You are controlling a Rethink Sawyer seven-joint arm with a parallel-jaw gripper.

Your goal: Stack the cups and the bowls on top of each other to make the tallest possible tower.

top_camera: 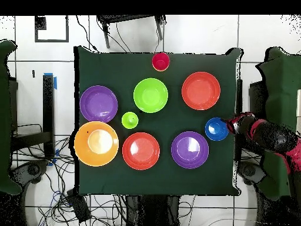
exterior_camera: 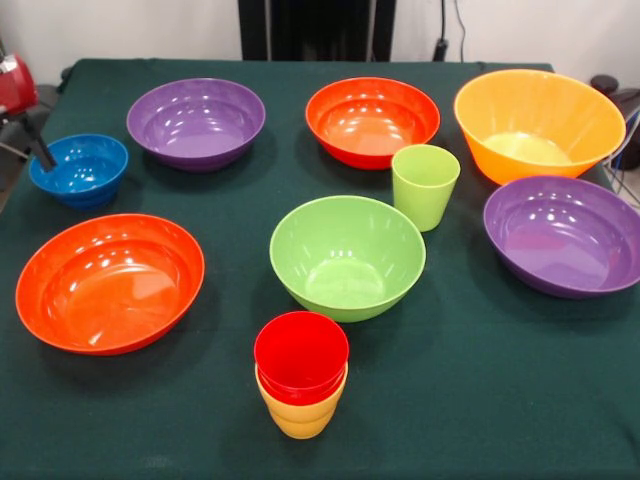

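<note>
A red cup sits nested in a yellow cup at the table's front middle; the overhead view shows the pair as a red cup. The light green cup stands alone beside the light green bowl. The small blue bowl sits at the left edge, and also shows in the overhead view. My gripper is at the blue bowl's outer rim, touching or almost touching it; in the overhead view the gripper comes in from the right side.
Two purple bowls, two red-orange bowls and a large orange bowl stand apart on the green cloth. The red arm hangs beyond the table's edge.
</note>
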